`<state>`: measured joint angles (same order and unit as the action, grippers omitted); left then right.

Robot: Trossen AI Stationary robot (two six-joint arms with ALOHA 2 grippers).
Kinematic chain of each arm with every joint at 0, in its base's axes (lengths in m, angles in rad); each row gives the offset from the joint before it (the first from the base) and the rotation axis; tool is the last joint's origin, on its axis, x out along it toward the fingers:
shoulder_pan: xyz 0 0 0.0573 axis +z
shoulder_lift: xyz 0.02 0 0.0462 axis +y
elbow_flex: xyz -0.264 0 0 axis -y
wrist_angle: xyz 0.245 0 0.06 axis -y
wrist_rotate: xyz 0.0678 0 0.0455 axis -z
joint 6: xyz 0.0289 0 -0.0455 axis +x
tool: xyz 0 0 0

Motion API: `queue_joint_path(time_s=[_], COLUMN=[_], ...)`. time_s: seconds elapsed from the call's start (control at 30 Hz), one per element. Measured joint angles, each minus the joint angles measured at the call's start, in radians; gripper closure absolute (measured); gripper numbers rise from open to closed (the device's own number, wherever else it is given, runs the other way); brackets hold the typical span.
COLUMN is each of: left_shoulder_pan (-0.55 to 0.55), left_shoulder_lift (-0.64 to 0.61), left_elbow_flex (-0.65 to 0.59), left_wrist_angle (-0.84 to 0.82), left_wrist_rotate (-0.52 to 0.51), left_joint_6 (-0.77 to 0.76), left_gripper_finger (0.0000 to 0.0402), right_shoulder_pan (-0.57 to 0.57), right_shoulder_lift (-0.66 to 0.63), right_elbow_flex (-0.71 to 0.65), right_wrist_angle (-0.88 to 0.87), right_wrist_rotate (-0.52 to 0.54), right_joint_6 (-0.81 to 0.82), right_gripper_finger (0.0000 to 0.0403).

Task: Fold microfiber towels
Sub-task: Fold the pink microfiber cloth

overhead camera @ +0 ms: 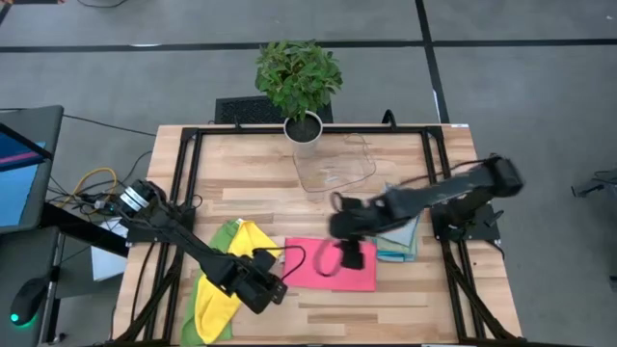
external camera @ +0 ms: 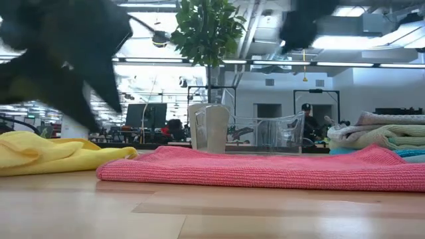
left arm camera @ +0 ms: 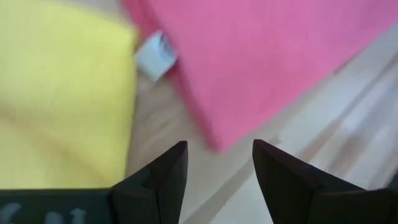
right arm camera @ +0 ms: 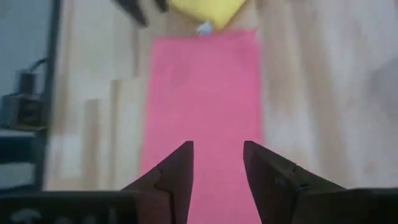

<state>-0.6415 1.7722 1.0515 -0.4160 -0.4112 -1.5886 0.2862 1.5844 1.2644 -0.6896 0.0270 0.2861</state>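
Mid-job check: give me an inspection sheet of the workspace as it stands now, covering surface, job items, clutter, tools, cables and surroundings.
Surface: wooden table with black frame rails.
Job's things: pink towel lying flat as a folded strip; yellow towel and green towel bunched beside it; folded stack of pale towels at the pink towel's other end.
Clutter: clear plastic tray; potted plant at the far edge.
Grippers: left tool open, empty, by the pink towel's near corner; right tool open, empty, above the pink towel.
Cables: yellow and dark leads off the table beside the left arm.
Surroundings: a person far behind; monitor beside the table.
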Motion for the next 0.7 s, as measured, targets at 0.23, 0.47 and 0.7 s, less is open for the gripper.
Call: queue_joint_path(time_s=[0.23,0.47,0.7], left_shoulder_pan=[0.002,0.085,0.131], left_shoulder_lift=[-0.076,-0.006,0.076], left_elbow_flex=[0.000,0.001,0.001], left_wrist_angle=[0.139,0.467,0.478], left_wrist_rotate=[-0.215,-0.151,-0.097], left_joint_6=[0.104,0.383,0.389], left_gripper_finger=[0.0228,0.0228,0.0228], right_shoulder_pan=[0.299,0.481,0.539], right_shoulder_lift=[-0.201,-0.048,0.114], right_elbow_flex=[-0.411,-0.494,-0.494], right_wrist_angle=[0.395,0.524,0.530], right_wrist_rotate=[0.161,0.300,0.324], right_joint_6=[0.355,0.533,0.652], right_gripper_finger=[0.0246,0.0255,0.0280])
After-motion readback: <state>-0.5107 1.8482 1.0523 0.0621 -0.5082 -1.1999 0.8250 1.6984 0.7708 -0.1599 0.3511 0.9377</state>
